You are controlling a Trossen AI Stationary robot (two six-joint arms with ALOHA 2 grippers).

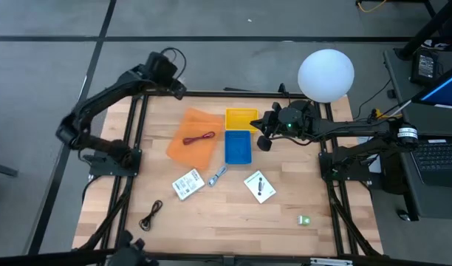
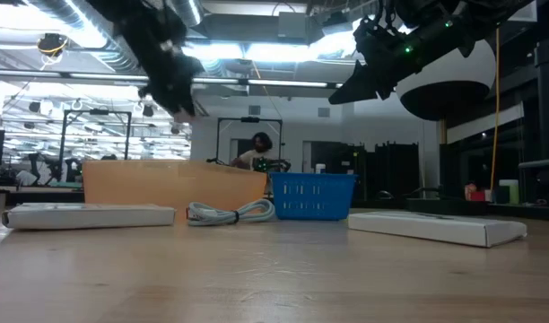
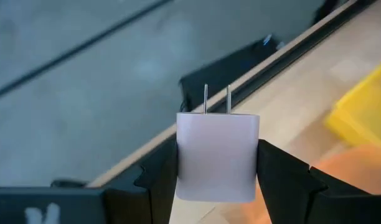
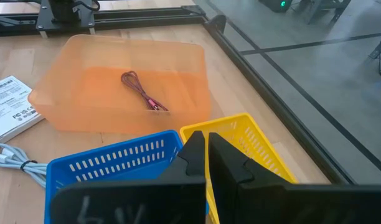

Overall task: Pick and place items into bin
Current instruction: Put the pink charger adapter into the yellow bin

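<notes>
A white plug adapter (image 3: pixel 217 155) with two metal prongs sits between the fingers of my left gripper (image 1: pixel 169 74), high above the table's far left corner. An orange bin (image 1: pixel 193 137) lies on the table with a thin red cable (image 1: pixel 199 138) inside it. On the bare wood lie two white cards (image 1: pixel 187 184) (image 1: pixel 260 186), a coiled grey-white cable (image 1: pixel 217 175), a black cable (image 1: pixel 151 216) and a tiny green piece (image 1: pixel 304 219). My right gripper (image 4: pixel 206 152) hangs shut over the yellow basket (image 1: pixel 241 118) and blue basket (image 1: pixel 238 146), holding nothing. My left gripper pinches the white adapter by its two opposite side faces (image 3: pixel 184 168) between its two fingers (image 3: pixel 156 180). The prongs (image 3: pixel 216 99) point away from the gripper, along the fingers. The adapter is lifted clear of the table, over its far left edge.
A white round lamp (image 1: pixel 326 74) stands at the far right corner. The black frame rails (image 1: pixel 134 133) run along the table's sides. Bare wood lies open at the near side between the black cable and the green piece.
</notes>
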